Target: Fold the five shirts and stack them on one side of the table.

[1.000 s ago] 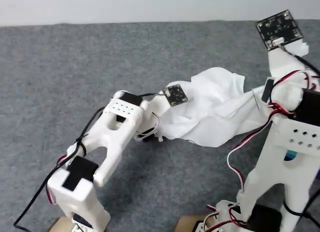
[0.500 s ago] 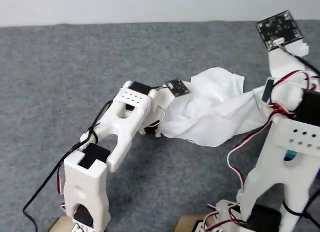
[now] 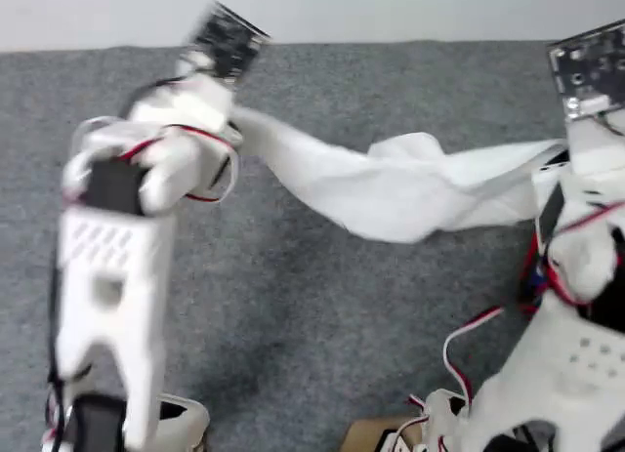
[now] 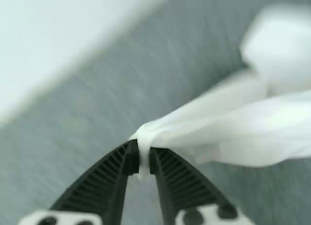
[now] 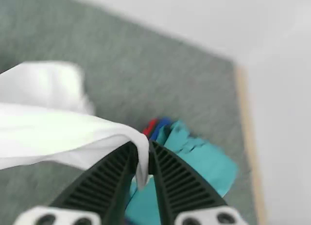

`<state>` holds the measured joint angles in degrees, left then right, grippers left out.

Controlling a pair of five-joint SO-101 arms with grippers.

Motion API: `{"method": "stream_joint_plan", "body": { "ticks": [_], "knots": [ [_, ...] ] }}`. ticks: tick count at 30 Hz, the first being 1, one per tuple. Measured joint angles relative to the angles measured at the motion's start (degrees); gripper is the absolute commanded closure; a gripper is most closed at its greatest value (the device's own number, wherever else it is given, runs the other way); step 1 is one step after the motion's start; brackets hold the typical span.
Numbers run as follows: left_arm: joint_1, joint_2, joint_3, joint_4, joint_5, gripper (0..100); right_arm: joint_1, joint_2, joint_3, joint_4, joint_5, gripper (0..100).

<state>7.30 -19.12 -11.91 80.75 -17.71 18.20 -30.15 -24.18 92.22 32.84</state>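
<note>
A white shirt point(image 3: 410, 184) hangs stretched in the air between my two arms, sagging in the middle above the grey table point(image 3: 293, 325). My left gripper point(image 4: 140, 159) is shut on one end of the white shirt point(image 4: 228, 123), up at the far left. My right gripper point(image 5: 142, 159) is shut on the other end of the white shirt point(image 5: 53, 132), at the far right. Beyond the right gripper, a heap of teal, blue and red shirts point(image 5: 194, 157) lies on the table.
The grey table's wooden edge point(image 5: 245, 137) runs past the heap of shirts. A pale wall point(image 3: 312, 13) stands behind the table. Bare grey surface lies under the hanging shirt, between the two arm bases.
The left arm has swung up and to the far left, pulling its end of the white shirt with it. The shirt went from a crumpled heap to a stretched span. The right arm rose slightly.
</note>
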Motion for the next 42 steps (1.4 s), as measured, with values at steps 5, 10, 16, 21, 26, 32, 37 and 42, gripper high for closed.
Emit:
{"method": "stream_joint_plan", "body": {
  "ticks": [5,10,16,21,26,32,37,42],
  "knots": [
    [-1.2,-7.5,-7.4,0.1,0.0,100,0.0,-4.2,0.0,-6.5,0.0,98.8],
    [-3.4,-12.2,-13.1,0.1,0.0,100,0.0,-8.7,-0.1,-15.4,0.0,98.8],
    [-3.9,-17.0,-14.2,2.4,-7.3,100,0.0,-13.0,-0.1,-25.8,0.0,98.8],
    [-4.0,-20.9,-14.2,7.6,-12.9,100,0.0,-16.8,-0.1,-33.7,4.5,98.8],
    [-4.0,-26.5,-14.2,8.2,-16.4,100,0.0,-20.7,-0.2,-37.4,9.2,98.8],
    [-4.2,-34.7,-14.9,8.2,-21.0,100,0.0,-26.3,-0.2,-37.6,14.5,98.8],
    [-5.9,-40.9,-15.0,8.3,-24.0,100,0.0,-30.4,-1.6,-37.6,17.3,98.8],
    [-12.0,-41.7,-15.0,8.4,-24.8,100,0.0,-30.7,-1.9,-37.6,18.6,98.8]
  ]
}}
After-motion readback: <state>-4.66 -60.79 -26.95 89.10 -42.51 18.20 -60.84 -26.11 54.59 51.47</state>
